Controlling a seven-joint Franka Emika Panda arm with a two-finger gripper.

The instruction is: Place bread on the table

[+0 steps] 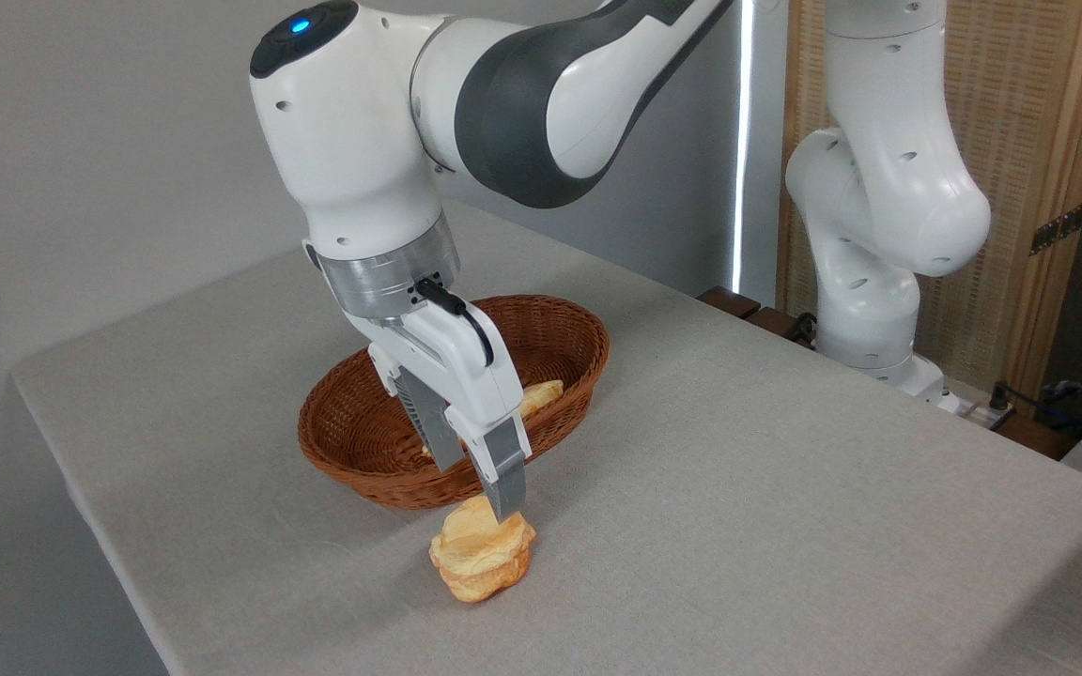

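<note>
The bread (483,556), a small puffy golden bun, rests on the grey cloth of the table (738,488), just in front of the wicker basket. My gripper (480,490) hangs tilted directly over it. The fingers are spread apart and hold nothing. The nearer fingertip (507,502) is at the bun's top edge, and the other finger stands higher, against the basket's front rim.
The brown oval wicker basket (560,329) sits behind the bun, with a pale long loaf (541,394) lying inside, partly hidden by my gripper. The arm's white base (879,282) stands at the right rear. The table's near-left edge runs well away from the bun.
</note>
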